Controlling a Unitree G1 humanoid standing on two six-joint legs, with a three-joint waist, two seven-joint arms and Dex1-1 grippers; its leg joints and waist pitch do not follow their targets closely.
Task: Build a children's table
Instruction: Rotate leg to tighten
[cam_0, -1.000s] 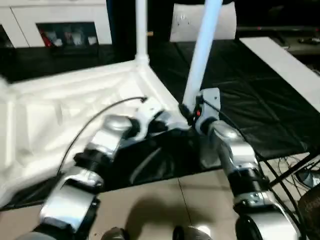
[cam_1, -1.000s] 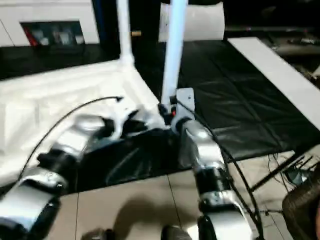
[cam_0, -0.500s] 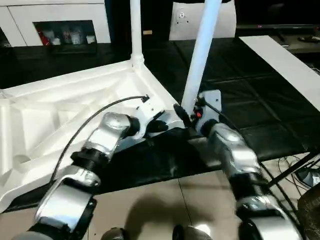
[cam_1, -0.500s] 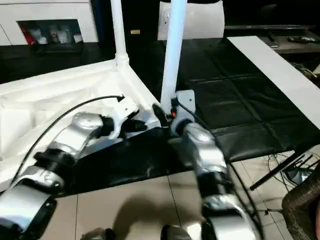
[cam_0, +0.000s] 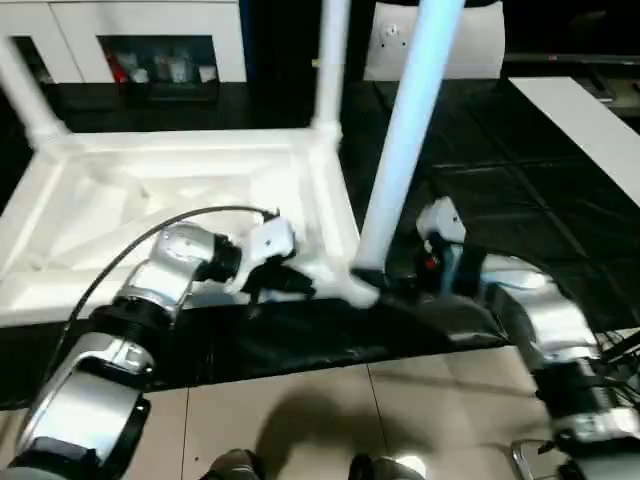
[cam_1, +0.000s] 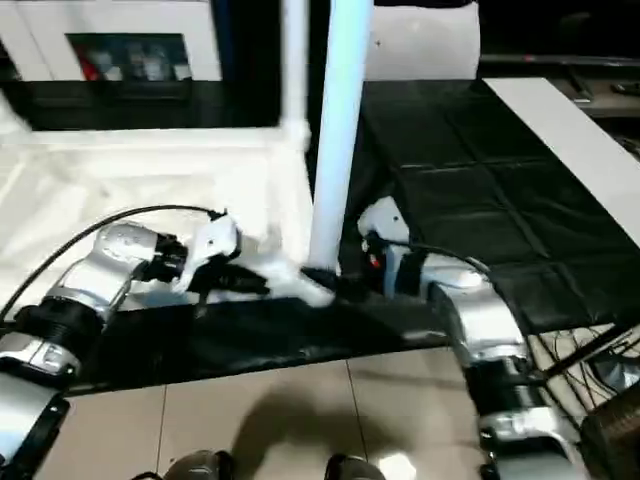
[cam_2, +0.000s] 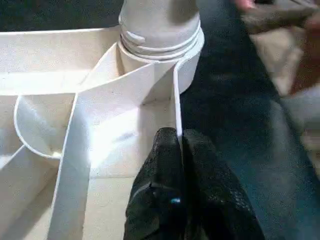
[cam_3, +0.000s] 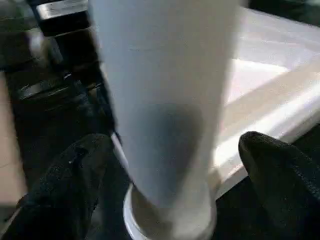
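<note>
**Operator:** I'm looking at the white plastic rectangular tabletop (cam_0: 180, 210) lying upside down on the black padded floor mat (cam_0: 520, 170), ribbed underside up; two long white tube legs are already standing in its corner sockets, and the nearest leg (cam_0: 405, 150) is rising from the near corner socket (cam_2: 160, 55), tilted a little.

**Second:** What are the end effectors doing?

**Operator:** The left end effector (cam_2: 179, 145) is pinching the thin upright edge wall of the tabletop just beside that socket, fingers pressed together on the wall; the right end effector (cam_3: 170, 170) is sitting with its fingers (cam_3: 70, 180) spread apart on either side of the leg's base, not closing on it as far as I'm seeing.

**Second:** How are you expecting it to handle?

**Operator:** I'm judging the moulded tabletop to be light and fairly stiff thanks to the ribs, though that thin wall is probably flexing under a hard pinch; the tube looks smooth and slippery, so I'm favouring a low hold near the socket, where leverage is small; gripping high risks racking the leg in its socket and sliding the whole light tabletop across the mat.
</note>
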